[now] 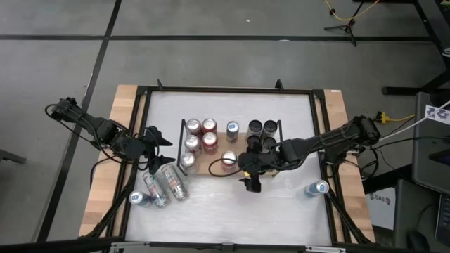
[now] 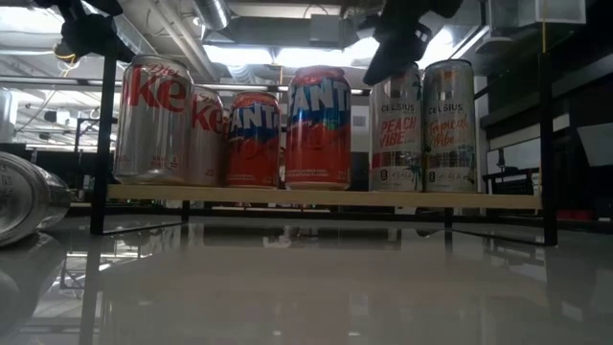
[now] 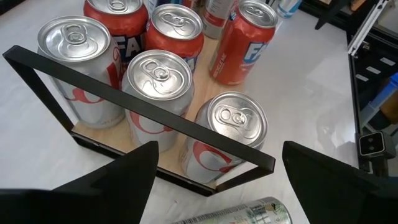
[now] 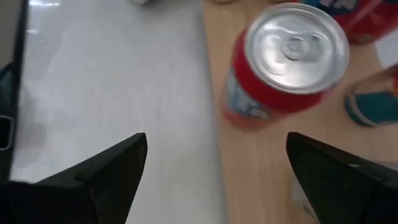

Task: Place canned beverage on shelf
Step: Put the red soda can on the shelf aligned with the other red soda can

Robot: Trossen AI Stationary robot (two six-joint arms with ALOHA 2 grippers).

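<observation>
The red can point(image 4: 287, 65) stands upright on the shelf point(image 4: 249, 180), just ahead of the right end effector point(image 1: 252, 184) and a little to one side of the line between its fingers. Its base sits close to the board's front edge, which suggests it has just been set down there, in the open middle stretch between the two groups of cans. The right end effector is spread wide and released, holding nothing, and hangs over the white surface point(image 1: 232, 204) just off the shelf's front edge.

Beyond that can, silver and red cans point(image 3: 158, 81) fill the end of the shelf nearest the left end effector point(image 1: 156, 149), packed in tidy rows behind the black rail point(image 3: 143, 115), and dark cans point(image 1: 261, 128) fill the far end. The left end effector is also released and empty, poised beside that rail. Below it, several cans point(image 1: 165, 184) lie on their sides on the surface, probably awaiting their turn. One more can point(image 1: 318, 187) stands on the surface well behind the right end effector.
</observation>
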